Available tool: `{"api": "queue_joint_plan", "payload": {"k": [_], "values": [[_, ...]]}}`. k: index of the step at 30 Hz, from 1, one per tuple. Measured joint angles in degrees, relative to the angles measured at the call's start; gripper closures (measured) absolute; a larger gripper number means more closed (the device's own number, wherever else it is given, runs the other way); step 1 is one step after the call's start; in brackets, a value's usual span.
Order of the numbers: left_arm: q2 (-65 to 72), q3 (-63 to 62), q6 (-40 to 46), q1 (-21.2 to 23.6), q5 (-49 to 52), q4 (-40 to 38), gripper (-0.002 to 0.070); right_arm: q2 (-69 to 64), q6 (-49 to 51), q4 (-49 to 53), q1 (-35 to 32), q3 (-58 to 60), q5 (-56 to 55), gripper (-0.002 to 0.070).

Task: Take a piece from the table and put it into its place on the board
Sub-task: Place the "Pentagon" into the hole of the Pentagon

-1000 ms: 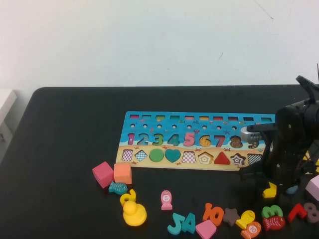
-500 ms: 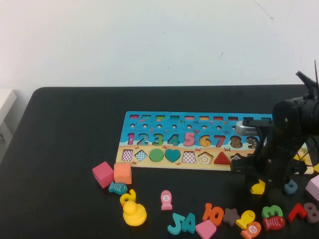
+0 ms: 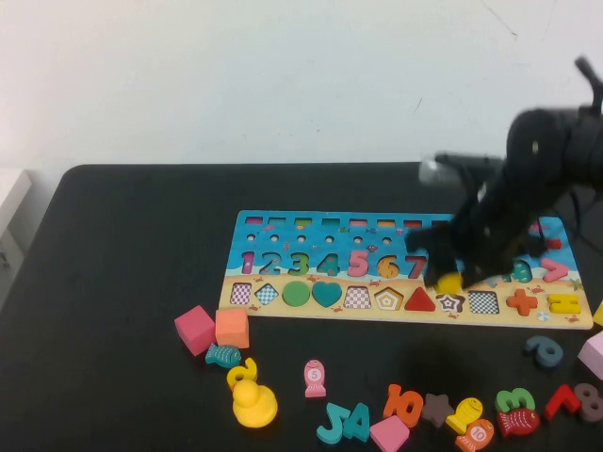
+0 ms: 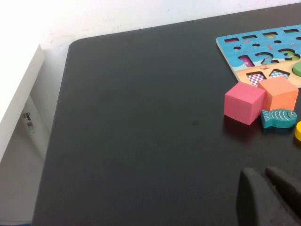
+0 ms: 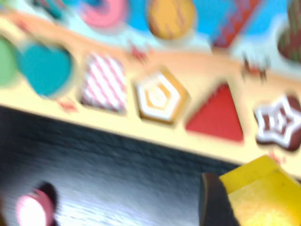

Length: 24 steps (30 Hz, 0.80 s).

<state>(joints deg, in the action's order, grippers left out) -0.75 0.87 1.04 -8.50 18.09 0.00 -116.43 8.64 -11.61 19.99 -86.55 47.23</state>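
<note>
While the right gripper (image 3: 450, 279) grips the yellow pentagon (image 3: 448, 281) at centre right, the pentagon slot (image 3: 388, 298) lies leftward on the board (image 3: 283, 226). Misrotation could jam it. Left gripper (image 4: 268, 197) hangs off to the left, state unclear.

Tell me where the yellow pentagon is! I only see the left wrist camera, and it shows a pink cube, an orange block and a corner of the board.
Observer: The right end effector holds the yellow pentagon over the board's sandy strip, by the red triangle.
Operator: My left end effector just hangs over the table. Is the pentagon's hole empty?
Observer: Yes, the pentagon cut-out is empty, between a checkered square cut-out and the red triangle.
</note>
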Motion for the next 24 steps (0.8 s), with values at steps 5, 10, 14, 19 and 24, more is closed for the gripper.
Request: {"api": "queue_joint_plan", "payload": {"k": [5,10,14,19,24], "values": [[0.00,0.00,0.00,0.00,0.00,0.00,0.0676,-1.75,0.27,-0.32,1.53,-7.48,1.89,0.0297],[0.00,0.00,0.00,0.00,0.00,0.00,0.0677,-8.40,0.86,-0.16,4.63,-14.50,5.99,0.0297],[0.00,0.00,0.00,0.00,0.00,0.00,0.0677,-13.49,2.22,1.78,6.36,-19.25,10.22,0.0297],[0.00,0.00,0.00,0.00,0.00,0.00,0.0677,-16.49,2.53,2.72,6.72,-22.15,12.11,0.0297],[0.00,0.00,0.00,0.00,0.00,0.00,0.0677,-16.54,2.76,2.95,6.72,-22.37,10.97,0.0297]]}}
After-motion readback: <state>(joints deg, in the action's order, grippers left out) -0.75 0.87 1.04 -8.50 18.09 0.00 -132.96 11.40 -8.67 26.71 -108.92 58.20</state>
